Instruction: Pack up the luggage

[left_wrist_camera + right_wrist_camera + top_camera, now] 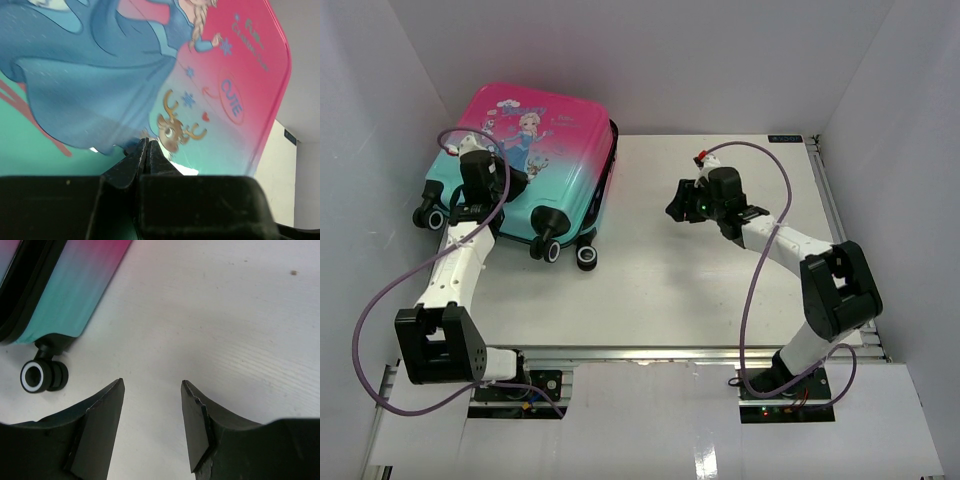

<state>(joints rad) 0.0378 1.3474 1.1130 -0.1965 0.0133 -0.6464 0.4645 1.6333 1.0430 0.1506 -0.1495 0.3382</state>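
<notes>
Left jaws are pressed together with nothing between them, tips right at the printed shell of the luggage (545, 150) — whether they actually touch it I cannot tell. Right jaws stand apart and empty above the bare worktop (720, 290), off the case's right side, near one wheel (39, 376). The luggage lies print-up at the far left corner, apparently shut, wheels toward the arm bases. I judge this is the lid-handling step, the left steadying the shell. Next calls for the right to reach the edge seam — without rolling the case away.
</notes>
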